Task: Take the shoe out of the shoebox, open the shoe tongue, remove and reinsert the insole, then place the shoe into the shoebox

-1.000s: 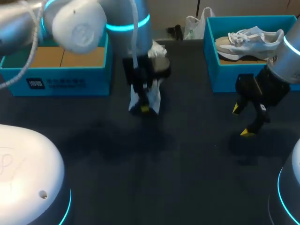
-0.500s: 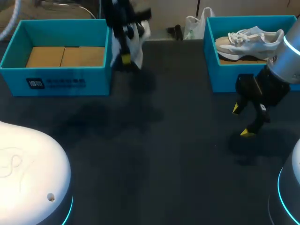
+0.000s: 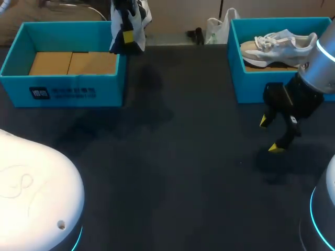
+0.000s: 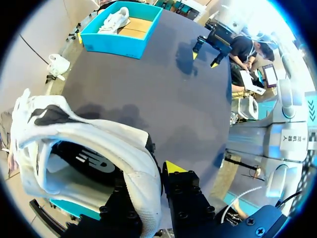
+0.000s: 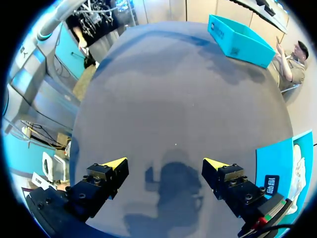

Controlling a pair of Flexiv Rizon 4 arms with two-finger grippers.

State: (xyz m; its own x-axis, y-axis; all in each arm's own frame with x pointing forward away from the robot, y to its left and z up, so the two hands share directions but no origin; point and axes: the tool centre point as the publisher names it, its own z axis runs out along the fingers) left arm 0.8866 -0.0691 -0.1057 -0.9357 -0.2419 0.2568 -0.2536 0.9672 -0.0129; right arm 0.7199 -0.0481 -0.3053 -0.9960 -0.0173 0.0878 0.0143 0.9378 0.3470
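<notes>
Now shoe [image 4: 99, 134] shifted, seemingly over shoebox [image 3: 73, 91], left jaws clamping it, right jaws spread.

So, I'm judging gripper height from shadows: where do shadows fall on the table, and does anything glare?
Head view: a dark shadow on the table near the right gripper, fainter patches beside the left shoebox. Right wrist view: that gripper's shadow lies between its open fingers. Left wrist view: dim patches ahead of the held shoe. No glare on the table.
</notes>
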